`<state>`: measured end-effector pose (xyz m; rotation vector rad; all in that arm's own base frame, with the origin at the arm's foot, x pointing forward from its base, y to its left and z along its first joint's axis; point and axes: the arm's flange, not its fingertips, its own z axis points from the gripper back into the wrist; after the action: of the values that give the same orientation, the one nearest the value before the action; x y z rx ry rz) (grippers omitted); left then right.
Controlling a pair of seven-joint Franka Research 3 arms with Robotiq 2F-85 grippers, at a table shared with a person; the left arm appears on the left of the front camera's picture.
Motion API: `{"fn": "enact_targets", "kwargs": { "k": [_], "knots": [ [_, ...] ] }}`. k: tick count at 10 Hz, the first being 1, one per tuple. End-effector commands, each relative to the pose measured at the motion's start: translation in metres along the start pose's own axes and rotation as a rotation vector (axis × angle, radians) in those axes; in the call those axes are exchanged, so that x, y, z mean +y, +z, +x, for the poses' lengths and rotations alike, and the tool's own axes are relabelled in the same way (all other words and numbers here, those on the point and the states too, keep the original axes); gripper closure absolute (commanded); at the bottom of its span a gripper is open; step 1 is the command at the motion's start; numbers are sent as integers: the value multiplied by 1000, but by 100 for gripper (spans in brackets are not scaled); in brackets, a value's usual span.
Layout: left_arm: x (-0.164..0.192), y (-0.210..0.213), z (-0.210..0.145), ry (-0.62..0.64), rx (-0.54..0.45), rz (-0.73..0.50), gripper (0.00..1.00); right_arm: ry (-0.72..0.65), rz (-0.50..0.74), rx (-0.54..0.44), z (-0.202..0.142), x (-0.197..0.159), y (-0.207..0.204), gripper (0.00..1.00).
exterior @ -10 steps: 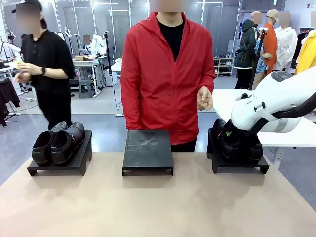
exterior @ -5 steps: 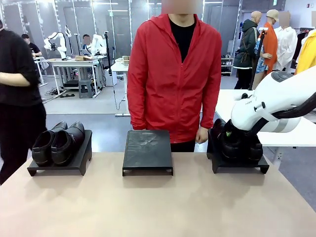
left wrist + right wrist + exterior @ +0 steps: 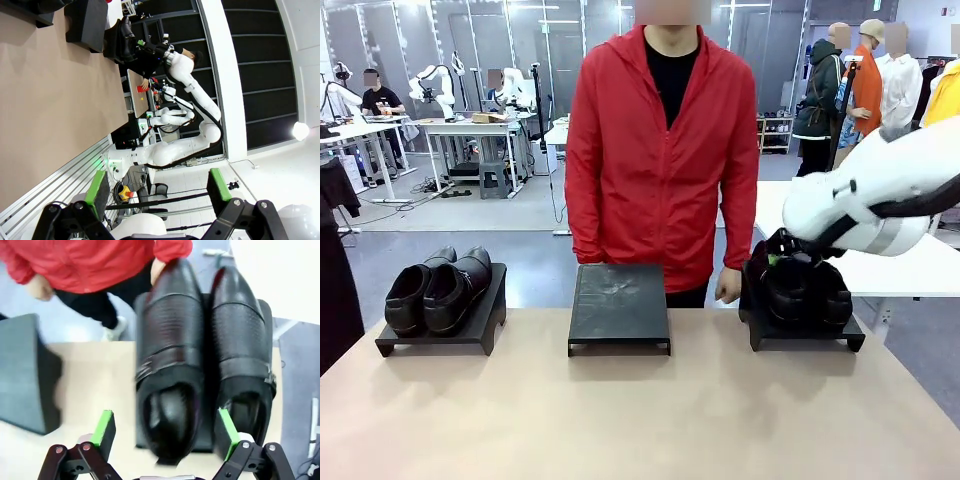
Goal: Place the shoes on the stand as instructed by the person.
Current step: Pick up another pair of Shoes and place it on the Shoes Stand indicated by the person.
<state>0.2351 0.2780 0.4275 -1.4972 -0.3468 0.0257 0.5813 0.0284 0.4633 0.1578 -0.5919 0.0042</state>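
Shoes (image 3: 200,355): black, glossy, textured toes, strapped, paired on stand; both grippers' fingers spread.

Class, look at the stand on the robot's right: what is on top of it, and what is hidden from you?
A pair of black shoes sits on the right stand. The right hand hovers open above them; in the front view, the arm covers their tops.

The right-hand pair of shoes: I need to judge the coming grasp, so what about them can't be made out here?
- Front view: the right arm covers the tops of the right-hand shoes.
- Right wrist view: the nearer shoe is motion-blurred; the other's heel is partly hidden behind the gripper's right finger.
- Right wrist view: the stand is mostly hidden under the shoes.
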Motion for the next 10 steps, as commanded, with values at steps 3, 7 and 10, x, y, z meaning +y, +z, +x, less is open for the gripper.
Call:
{"fn": "enact_targets", "kwargs": {
  "k": [3,7,10],
  "knots": [
    [-2,1,-2,-21,6,-15,0,-52,269,114,-54,-12,114,0],
    [-2,1,-2,-21,6,-15,0,-163,711,215,-141,-80,177,0],
    [-2,1,-2,-21,6,-15,0,-246,940,181,-201,-145,167,0]
  ]
}}
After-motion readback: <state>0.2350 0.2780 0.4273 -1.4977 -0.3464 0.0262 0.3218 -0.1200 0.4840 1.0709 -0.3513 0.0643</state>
